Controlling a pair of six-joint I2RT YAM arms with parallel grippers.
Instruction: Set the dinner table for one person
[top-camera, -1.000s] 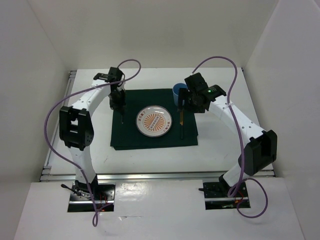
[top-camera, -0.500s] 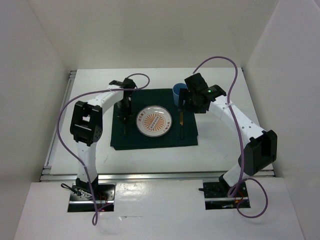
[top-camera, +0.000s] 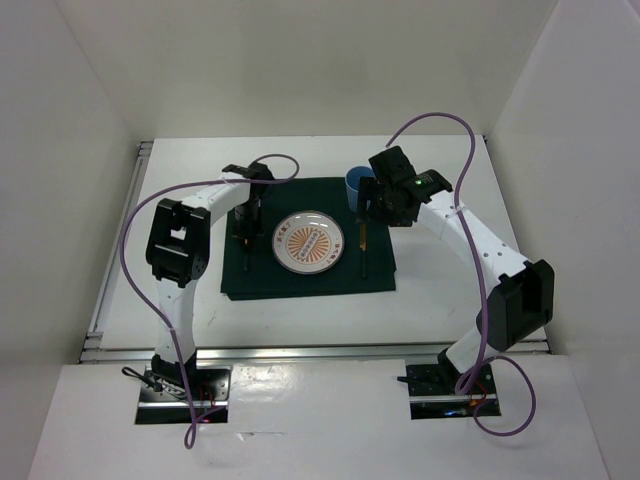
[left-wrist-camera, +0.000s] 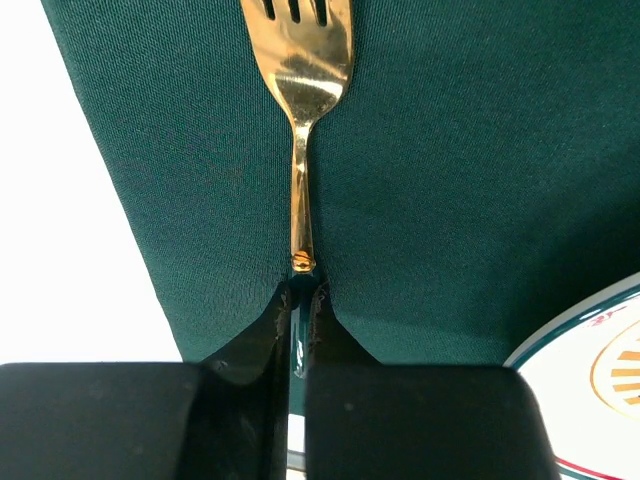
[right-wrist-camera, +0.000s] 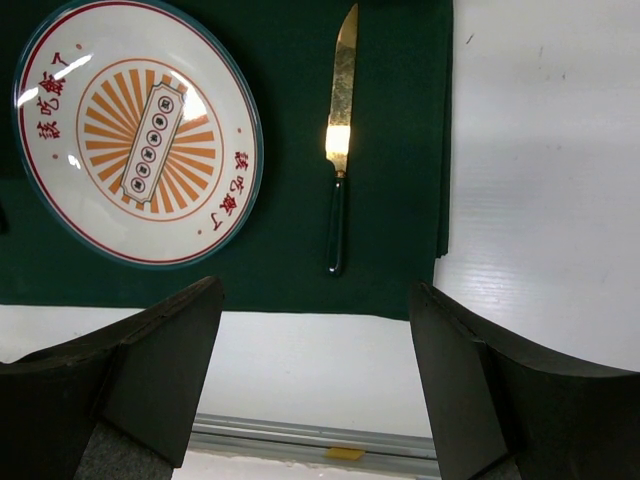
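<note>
The dinner table (top-camera: 300, 320) is a white top with metal rails. A dark green placemat (top-camera: 300, 282) lies on it with a patterned plate (top-camera: 308, 242) in the middle. My left gripper (top-camera: 245, 232) is shut on the dark handle of a gold fork (left-wrist-camera: 300, 70), low over the mat's left part (left-wrist-camera: 420, 150), left of the plate (left-wrist-camera: 600, 350). A gold knife with a dark handle (right-wrist-camera: 338, 150) lies on the mat right of the plate (right-wrist-camera: 135, 130). My right gripper (right-wrist-camera: 315, 290) is open and empty above the mat's far right corner (top-camera: 372, 208).
A blue cup (top-camera: 357, 183) stands at the mat's far right corner, next to the right gripper. Bare white table (right-wrist-camera: 530, 150) lies right of the mat. A metal rail (right-wrist-camera: 330, 440) runs along the table edge. White walls enclose the table on three sides.
My left arm has lowered the fork over the mat's left part. The right arm, knife, plate and cup have not moved.
</note>
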